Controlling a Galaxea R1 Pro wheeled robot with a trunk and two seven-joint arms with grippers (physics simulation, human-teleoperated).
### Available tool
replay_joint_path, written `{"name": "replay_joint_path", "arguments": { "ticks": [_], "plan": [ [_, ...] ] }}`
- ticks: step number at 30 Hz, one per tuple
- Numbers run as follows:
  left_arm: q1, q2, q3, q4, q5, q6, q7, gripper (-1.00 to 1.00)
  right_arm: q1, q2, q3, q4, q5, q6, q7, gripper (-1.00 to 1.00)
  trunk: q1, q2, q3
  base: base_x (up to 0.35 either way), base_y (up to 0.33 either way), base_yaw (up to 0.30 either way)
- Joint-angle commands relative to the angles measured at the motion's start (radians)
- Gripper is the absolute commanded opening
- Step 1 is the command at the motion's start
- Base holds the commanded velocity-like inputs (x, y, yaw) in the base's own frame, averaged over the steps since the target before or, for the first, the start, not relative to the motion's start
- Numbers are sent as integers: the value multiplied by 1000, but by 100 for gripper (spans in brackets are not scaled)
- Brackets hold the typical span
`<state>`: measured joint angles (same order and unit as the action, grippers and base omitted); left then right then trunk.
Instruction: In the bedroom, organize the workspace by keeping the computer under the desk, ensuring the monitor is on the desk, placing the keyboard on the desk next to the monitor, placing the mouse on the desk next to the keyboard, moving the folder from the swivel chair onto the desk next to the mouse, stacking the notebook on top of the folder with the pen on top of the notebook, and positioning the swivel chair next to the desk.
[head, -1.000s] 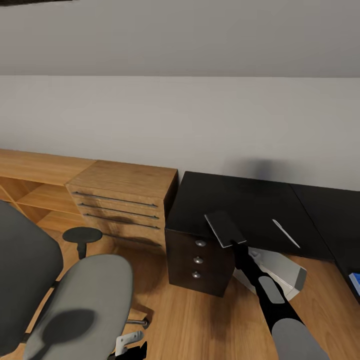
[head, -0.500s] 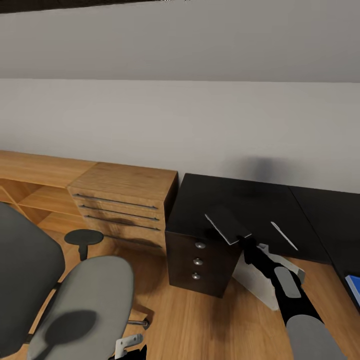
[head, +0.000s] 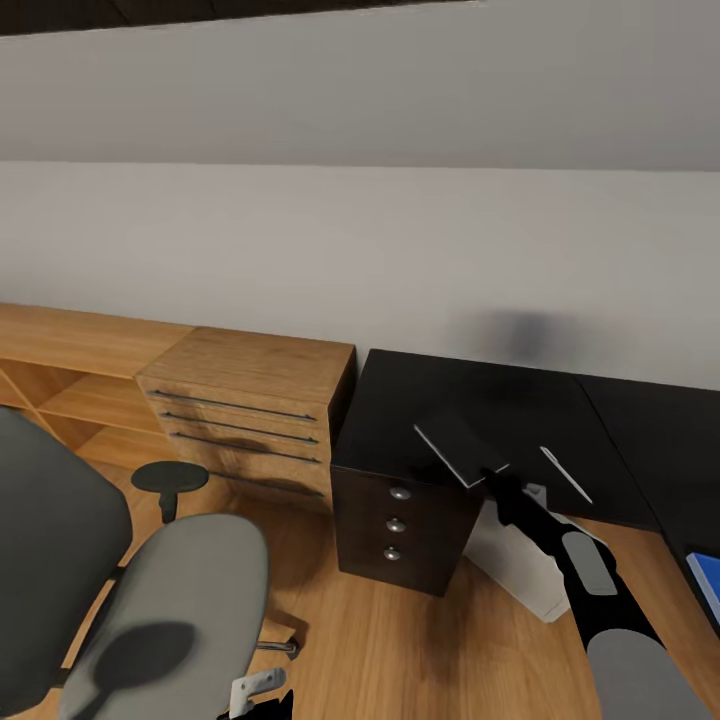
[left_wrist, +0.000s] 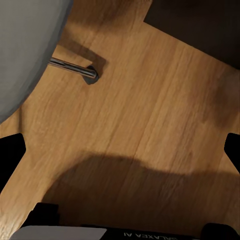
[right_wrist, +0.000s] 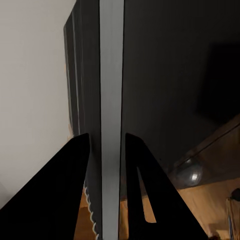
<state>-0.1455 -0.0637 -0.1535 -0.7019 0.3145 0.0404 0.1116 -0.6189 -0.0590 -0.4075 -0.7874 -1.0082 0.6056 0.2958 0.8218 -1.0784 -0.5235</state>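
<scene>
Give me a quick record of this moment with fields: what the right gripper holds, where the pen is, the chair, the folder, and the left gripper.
right gripper: shut on the notebook, holding it by its edge over the desk
pen: lying flat on the desk, beside the notebook, apart from it
swivel chair: on the wooden floor, away from the desk, seat bare
folder: a blue corner shows at the head view's right edge
computer: under the desk
left gripper: open, over the floor
</scene>
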Motion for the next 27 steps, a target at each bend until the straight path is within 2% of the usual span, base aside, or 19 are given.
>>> {"name": "replay_joint_path", "arguments": {
  "ticks": [1,5,11,19,27],
  "plan": [
    [0,1,-5,-2,9,4,8,100,-1,0,-3,1,3,6,12,-100,0,-1,-1,0,0,0],
    [0,1,-5,-2,9,4,8,100,0,0,-4,4,5,6,66,-100,0,-1,-1,0,0,0],
    [0,1,-4,-2,9,4,8,100,1,3,-1,5,10,5,77,-100,0,-1,-1,0,0,-51],
    [0,1,-6,-2,9,4,8,100,1,3,-1,5,12,5,79,-100,0,-1,-1,-25,-18,-229],
    [0,0,-6,-1,9,5,8,100,1,2,-1,5,13,5,80,-100,0,-1,-1,-194,-190,-258]
  ]
}}
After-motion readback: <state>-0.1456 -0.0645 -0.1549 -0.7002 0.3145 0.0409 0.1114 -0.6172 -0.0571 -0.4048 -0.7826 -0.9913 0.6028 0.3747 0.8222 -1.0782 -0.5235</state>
